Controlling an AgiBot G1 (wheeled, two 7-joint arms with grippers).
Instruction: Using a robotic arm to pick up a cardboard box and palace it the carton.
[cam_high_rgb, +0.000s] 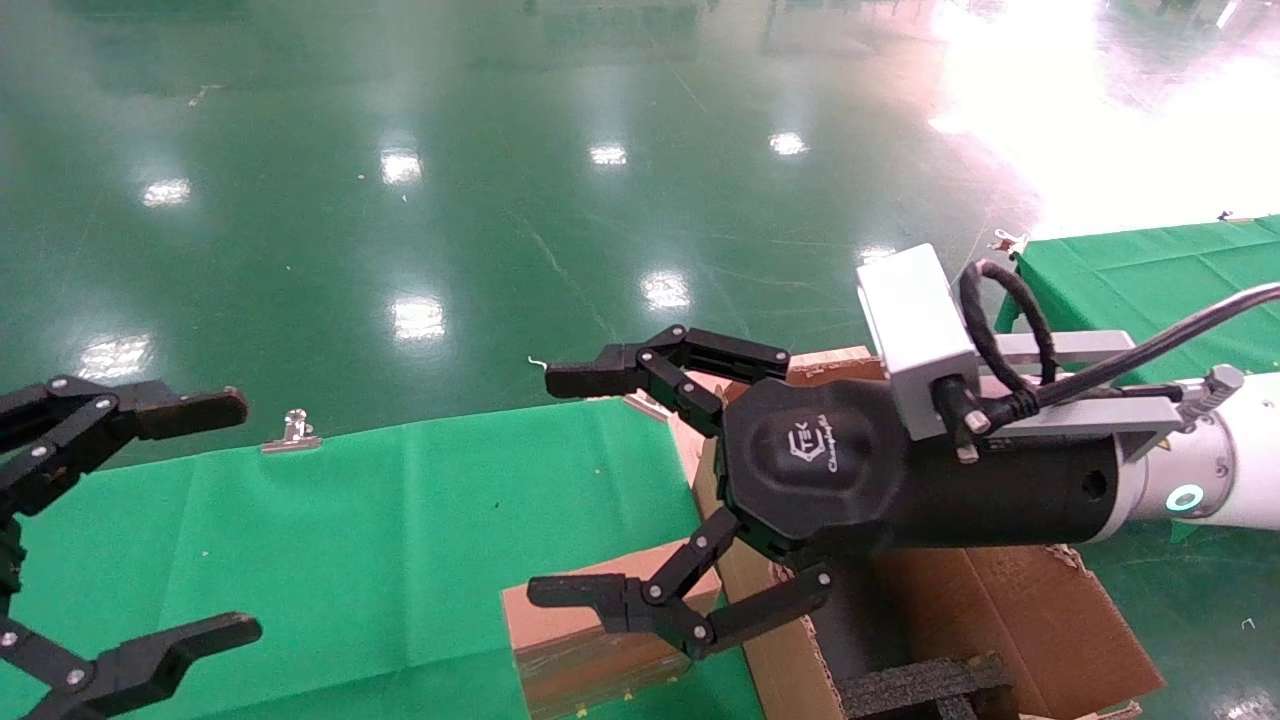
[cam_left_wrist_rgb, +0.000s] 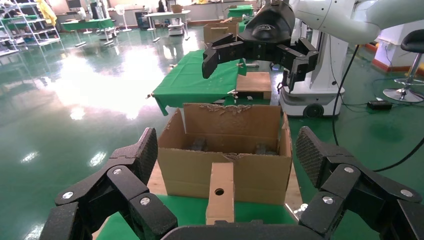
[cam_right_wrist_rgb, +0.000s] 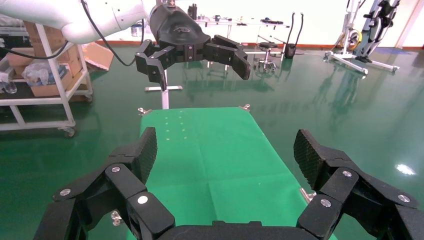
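Cardboard box (cam_high_rgb: 590, 640) partly behind right gripper (cam_high_rgb: 575, 490).

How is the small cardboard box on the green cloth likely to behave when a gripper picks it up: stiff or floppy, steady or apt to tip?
The cardboard box is probably stiff, since its faces look flat and its edges square. It seems to stand on a narrow side beside the carton, so a nudge may tip it. The clear tape may be slightly slippery.

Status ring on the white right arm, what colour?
Teal glowing ring, clearest in the head view.
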